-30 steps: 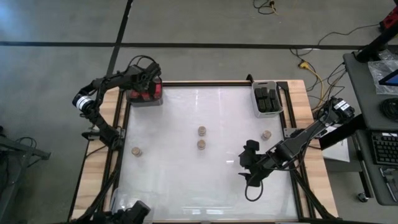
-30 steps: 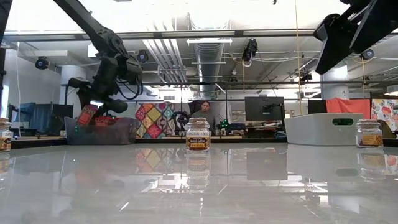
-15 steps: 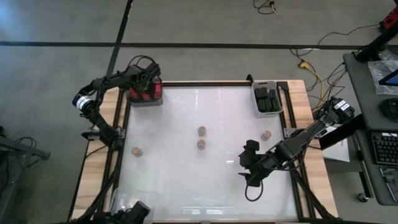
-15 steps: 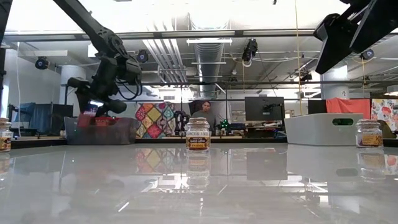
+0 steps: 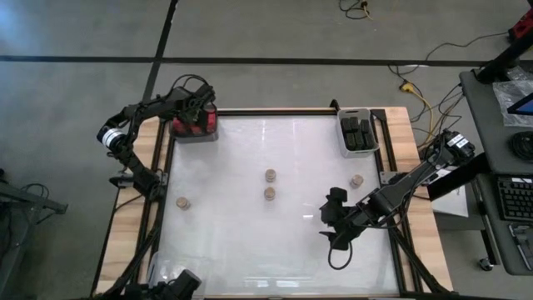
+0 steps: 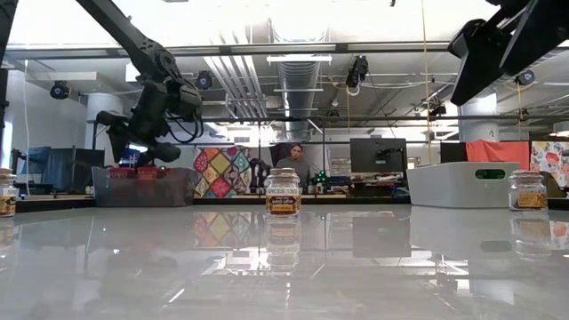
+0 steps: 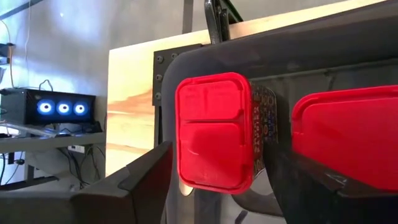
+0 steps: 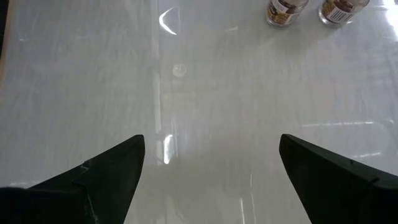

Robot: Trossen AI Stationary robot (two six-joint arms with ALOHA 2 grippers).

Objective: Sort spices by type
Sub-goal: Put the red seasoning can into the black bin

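Red spice (image 7: pixel 214 132) dropped into bin (image 5: pixel 193 132), left fingers (image 7: pixel 134 186) spread

Four jars (image 5: pixel 270 176) stand apart mid-table, bins (image 5: pixel 193 127) at both far corners.

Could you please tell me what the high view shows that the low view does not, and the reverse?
Only the high view shows the black spices inside the grey bin, and four separate jars. Only the low view shows a jar's label and a person beyond the table. Both show the left gripper over the bin of red spices, and the right gripper raised.
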